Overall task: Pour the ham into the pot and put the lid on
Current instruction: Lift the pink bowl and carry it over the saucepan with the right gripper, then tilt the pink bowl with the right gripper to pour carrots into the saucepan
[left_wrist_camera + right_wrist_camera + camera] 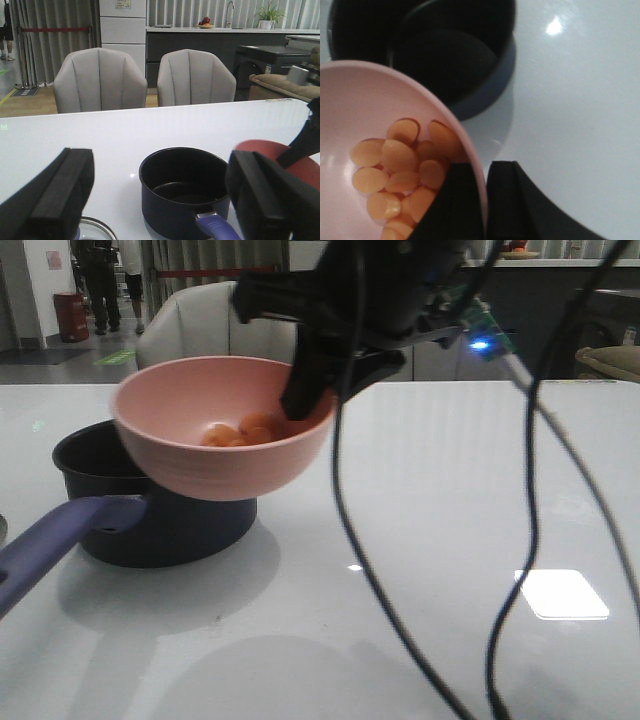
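Note:
My right gripper (312, 390) is shut on the rim of a pink bowl (225, 455), one finger inside and one outside, holding it in the air and tilted toward me. Orange-brown ham (400, 170) slices lie in the bowl's bottom. Right behind and below the bowl stands the dark navy pot (160, 520), its purple handle (45, 545) pointing to the front left; its black inside (187, 182) holds nothing. The glass lid (95, 229) shows only as a rim by my left gripper (160, 200), which hangs open on the near side of the pot.
The white table (450, 500) stretches out to the right of the pot. Black cables (520, 540) hang from the right arm across the right half of the front view. Grey chairs (100, 80) stand beyond the far edge.

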`<state>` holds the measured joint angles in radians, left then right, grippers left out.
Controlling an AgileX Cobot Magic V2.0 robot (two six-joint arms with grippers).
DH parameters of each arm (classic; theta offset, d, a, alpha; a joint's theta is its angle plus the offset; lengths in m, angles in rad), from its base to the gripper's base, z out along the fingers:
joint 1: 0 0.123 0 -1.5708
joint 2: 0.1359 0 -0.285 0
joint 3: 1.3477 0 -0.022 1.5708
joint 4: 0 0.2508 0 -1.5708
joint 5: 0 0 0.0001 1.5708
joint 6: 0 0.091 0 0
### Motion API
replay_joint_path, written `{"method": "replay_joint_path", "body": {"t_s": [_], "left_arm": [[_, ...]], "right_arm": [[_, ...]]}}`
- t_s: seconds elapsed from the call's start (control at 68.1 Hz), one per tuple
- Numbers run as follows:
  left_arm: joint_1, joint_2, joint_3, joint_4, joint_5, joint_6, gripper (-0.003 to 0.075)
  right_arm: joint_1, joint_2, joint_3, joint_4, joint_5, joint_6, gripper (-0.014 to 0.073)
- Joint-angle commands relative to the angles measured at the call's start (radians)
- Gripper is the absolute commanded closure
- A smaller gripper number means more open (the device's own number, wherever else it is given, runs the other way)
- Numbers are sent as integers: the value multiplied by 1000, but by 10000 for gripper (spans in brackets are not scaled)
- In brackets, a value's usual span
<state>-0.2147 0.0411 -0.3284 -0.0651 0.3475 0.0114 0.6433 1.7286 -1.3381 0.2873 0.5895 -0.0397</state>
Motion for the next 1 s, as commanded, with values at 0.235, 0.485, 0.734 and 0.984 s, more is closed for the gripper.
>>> {"method": "replay_joint_path", "body": {"t_s": [0.235,0.485,0.734,0.984], "left_arm": [[-8,11,-25,-9,-80,-5,148],[-8,11,-25,-9,-80,-5,148],[-8,11,-25,-9,-80,-5,148],[-6,11,-25,-9,-80,-5,148]], "right_arm": [[21,30,-187,12,-342,19,452],[21,48,-182,-110,-553,18,452],[29,48,-70,-161,-774,18,452],[30,73,-12,-183,-1026,-102,452]]}}
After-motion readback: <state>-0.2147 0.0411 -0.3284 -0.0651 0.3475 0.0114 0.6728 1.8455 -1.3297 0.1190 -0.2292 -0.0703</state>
